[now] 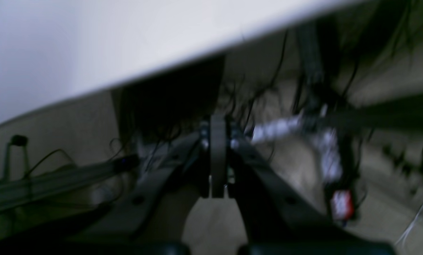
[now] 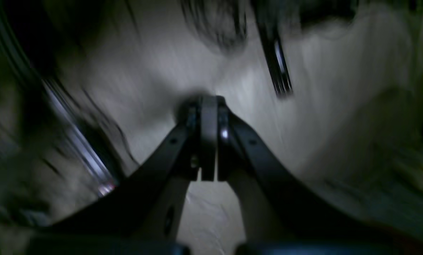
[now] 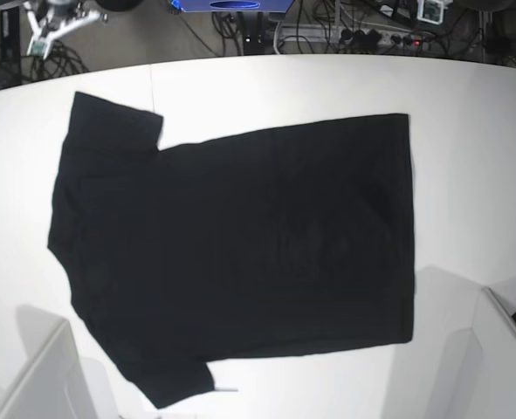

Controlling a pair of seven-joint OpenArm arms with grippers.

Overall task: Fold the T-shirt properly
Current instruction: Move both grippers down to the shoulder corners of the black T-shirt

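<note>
T-shirt (image 3: pixel 240 253) lies flat, plain black side up, spread across the white table (image 3: pixel 467 131), sleeves toward the base view's left, hem toward its right. My left gripper (image 1: pixel 217 159) and right gripper (image 2: pixel 209 141) are both closed on nothing, off the cloth, views blurred.

This looks like a robotics lab or test room. A large white table (image 3: pixel 467 105) serves as the work surface, and beyond its far edge lies a tangle of black cables (image 3: pixel 13 61), a power strip (image 3: pixel 362 37) with small red lights, and a blue device (image 3: pixel 231 5). Ahead of the left gripper (image 1: pixel 217 156), under the table edge, more loose cables (image 1: pixel 268 85) hang over a bare pale floor (image 1: pixel 215 230), beside an aluminium frame rail (image 1: pixel 55 180). Ahead of the right gripper (image 2: pixel 208 141) the same dim floor shows, blurred.
</note>
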